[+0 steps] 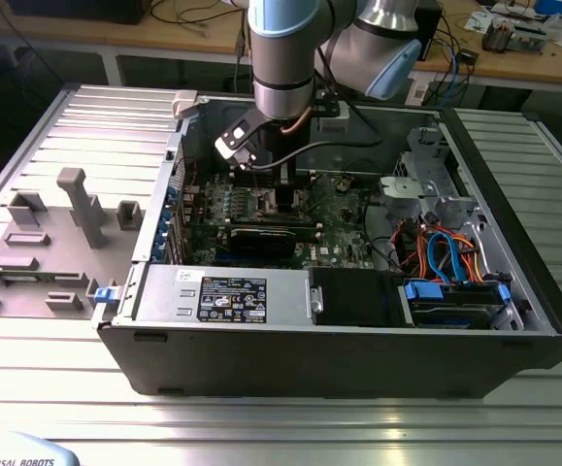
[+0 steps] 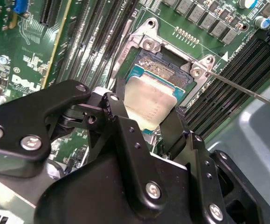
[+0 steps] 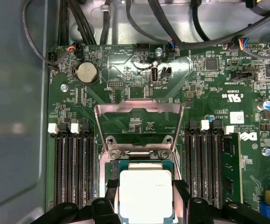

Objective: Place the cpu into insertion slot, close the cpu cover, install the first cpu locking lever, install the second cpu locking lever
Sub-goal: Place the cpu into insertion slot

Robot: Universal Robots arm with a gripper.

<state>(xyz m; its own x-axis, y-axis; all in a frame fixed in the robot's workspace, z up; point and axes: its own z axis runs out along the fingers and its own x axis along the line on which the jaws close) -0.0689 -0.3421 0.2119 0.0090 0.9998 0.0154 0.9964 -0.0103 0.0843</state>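
The black two-finger gripper (image 2: 146, 111) is closed on the small, flat, square, silvery-grey metal-topped cpu (image 2: 153, 95), with one finger against each of two opposite edges in both wrist views. The chip lies over the square, shiny-rimmed insertion slot (image 2: 159, 63), and a strip of the slot's contact field is bare beside it. I cannot tell whether it is fully seated. The thin, shiny metal cpu cover (image 3: 116, 108) stands open beyond the slot, and the green motherboard (image 3: 125, 60) shows through its window. In the upper middle of the exterior view, the grey-and-blue arm (image 1: 282, 58) reaches down into the open black computer case (image 1: 358, 359).
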